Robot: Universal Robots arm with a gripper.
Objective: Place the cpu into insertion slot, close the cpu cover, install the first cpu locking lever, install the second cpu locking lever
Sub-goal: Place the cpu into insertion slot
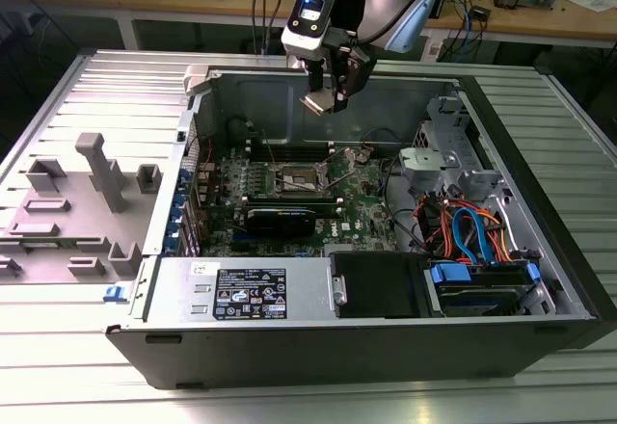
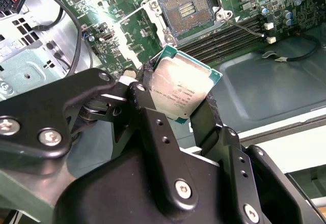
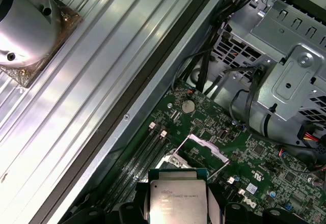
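Fingers (image 2: pixel 146 102) clamped on the cpu (image 2: pixel 181 84), well above the insertion slot (image 2: pixel 186 10); any skew on descent could damage both.

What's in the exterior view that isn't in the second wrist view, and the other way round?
Exterior view: the whole computer case, a grey tray at the exterior view's left, blue cables and a labelled box.
Second wrist view: the screws on the hand, and the print on the cpu.
Both: the hand shut on the cpu, held above the green board with its open slot.
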